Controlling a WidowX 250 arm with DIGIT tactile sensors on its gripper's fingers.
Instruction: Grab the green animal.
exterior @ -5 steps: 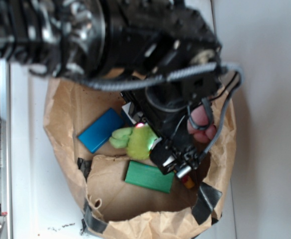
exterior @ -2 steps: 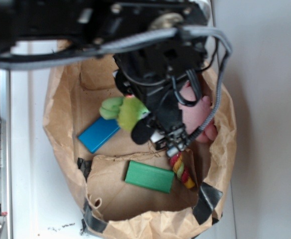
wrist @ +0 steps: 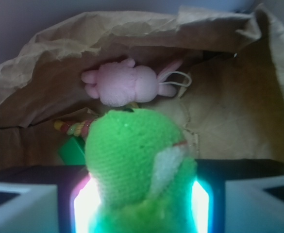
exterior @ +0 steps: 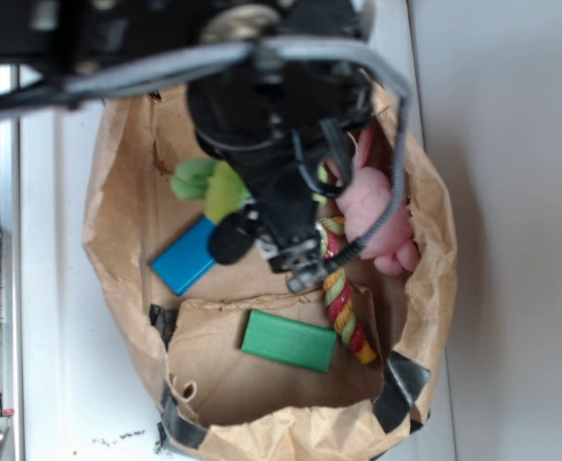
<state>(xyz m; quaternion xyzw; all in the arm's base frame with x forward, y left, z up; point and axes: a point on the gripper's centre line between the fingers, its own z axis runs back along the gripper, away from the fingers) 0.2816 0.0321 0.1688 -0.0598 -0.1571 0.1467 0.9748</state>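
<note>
The grab looks made: in the wrist view the green animal sits squarely between the two pale fingers, which press in on its lower body from both sides, so the gripper is clamped on the toy. Seen from the exterior camera, the green animal pokes out at about 9 o'clock from the black gripper, above the blue block and over the upper left part of the brown paper bag. Whether it hangs free of the bag floor cannot be told for sure. The step in hand is therefore the carry after the grasp; the next move likely calls for a steady hold and a clean rise past the bag's crumpled rim.

The toy is fuzzy, lime green, rounded and lumpy, with a whitish patch on one side and darker green lobes at its far end. The pink bunny lies at 3 o'clock from the gripper, the striped rope at about 5 o'clock, the green block at 6 o'clock.
</note>
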